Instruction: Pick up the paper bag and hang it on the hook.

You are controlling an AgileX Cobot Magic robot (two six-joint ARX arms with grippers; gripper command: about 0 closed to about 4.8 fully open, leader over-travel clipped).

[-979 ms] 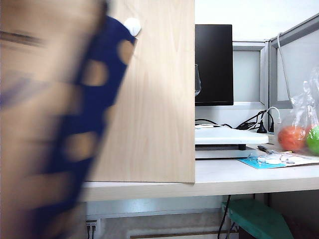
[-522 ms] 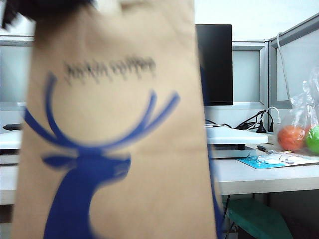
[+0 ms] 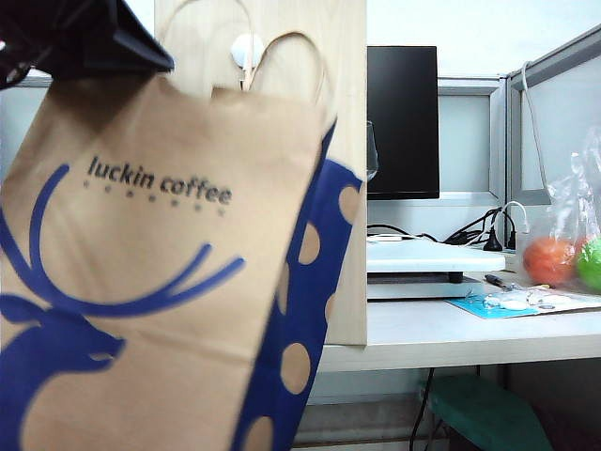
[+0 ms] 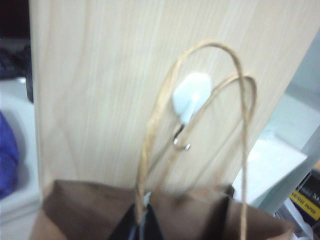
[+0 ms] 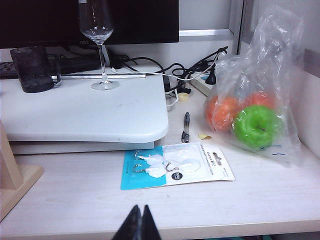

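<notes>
Two grippers: both with jaws pressed together, one loaded and one empty.
Left gripper (image 4: 140, 227): jaws clamped on a twisted paper handle of the paper bag, at the bag's top edge; in the exterior view the black gripper body sits at the upper left, above the bag.
Right gripper (image 5: 140, 225): fingertips pressed together with nothing between them, low over the front edge of the white desk (image 5: 250, 200), well apart from the bag.
Paper bag (image 3: 160, 282): brown kraft, "luckin coffee" lettering and blue deer logo facing the exterior camera, blue polka-dot side panel visible; hangs tilted from the left gripper, in front of the wooden board.
Handles (image 4: 200, 100): two loops stand upright against the board, arching around the hook; whether either loop rests on the hook cannot be told.
Hook (image 4: 182, 142): small metal hook under a white hexagonal base, fixed high on the light wooden board (image 4: 100, 75).
Wooden board: upright on the desk.
Plastic bag of fruit (image 5: 255, 115): clear, orange and green fruit inside, on the desk's right side.
Hook package (image 5: 175, 165): blue-and-white card, flat on the desk.
Pen (image 5: 185, 126): lies between the package and a white raised platform (image 5: 85, 115).
Wine glass (image 5: 98, 40): upright on the platform.
</notes>
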